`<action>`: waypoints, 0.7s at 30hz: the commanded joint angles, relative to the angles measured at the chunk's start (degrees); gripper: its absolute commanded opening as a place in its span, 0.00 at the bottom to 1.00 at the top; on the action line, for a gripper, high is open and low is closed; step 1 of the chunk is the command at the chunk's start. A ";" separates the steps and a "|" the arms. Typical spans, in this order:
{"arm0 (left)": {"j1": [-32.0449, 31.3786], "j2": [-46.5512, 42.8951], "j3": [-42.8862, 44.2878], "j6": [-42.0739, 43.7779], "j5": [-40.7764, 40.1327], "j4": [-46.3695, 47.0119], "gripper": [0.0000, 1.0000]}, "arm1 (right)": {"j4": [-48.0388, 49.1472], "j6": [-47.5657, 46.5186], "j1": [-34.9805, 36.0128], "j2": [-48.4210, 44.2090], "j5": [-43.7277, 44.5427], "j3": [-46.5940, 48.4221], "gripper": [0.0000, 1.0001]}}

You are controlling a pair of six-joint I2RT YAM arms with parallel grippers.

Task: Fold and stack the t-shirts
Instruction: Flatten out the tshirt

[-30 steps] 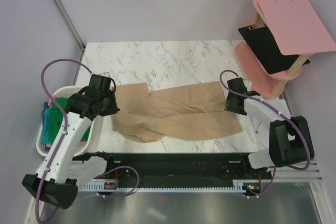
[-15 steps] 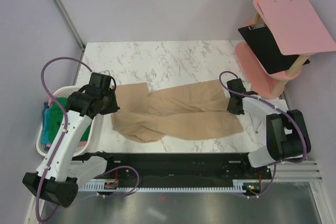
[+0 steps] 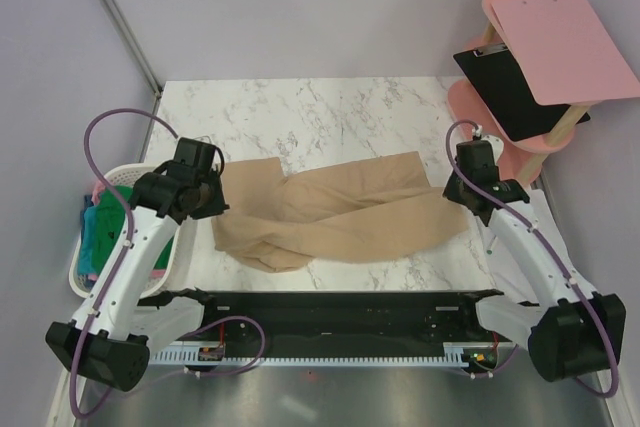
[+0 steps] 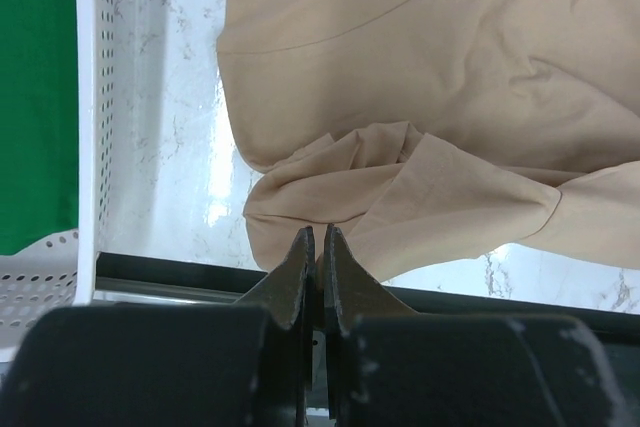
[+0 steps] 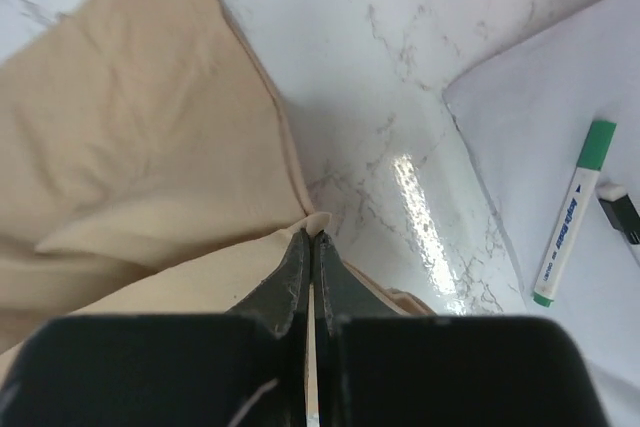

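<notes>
A large tan t-shirt (image 3: 345,212) lies crumpled across the marble table (image 3: 300,117), stretched between my two arms. My left gripper (image 3: 216,209) is shut on the tan t-shirt's left edge; in the left wrist view the cloth (image 4: 420,97) bunches right at the closed tips (image 4: 318,237). My right gripper (image 3: 458,195) is shut on the shirt's right corner, a small fold of tan cloth (image 5: 150,147) pinched at its tips (image 5: 310,237). Green and teal t-shirts (image 3: 105,222) sit in the basket at left.
A white slatted laundry basket (image 3: 85,282) stands at the table's left edge, its wall (image 4: 90,127) close to my left gripper. A pink stool with a black and a pink clipboard (image 3: 560,47) stands at the right. A green marker (image 5: 572,212) lies on white paper (image 5: 530,97) right of my right gripper.
My right gripper has shut on the shirt's right corner and pulled it up, lifting that edge. The left arm has held still.
</notes>
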 commanded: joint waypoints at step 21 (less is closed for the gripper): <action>0.30 10.79 43.10 8.38 -9.01 -11.96 0.02 | 0.49 -4.55 -0.11 -21.66 -4.62 12.19 0.00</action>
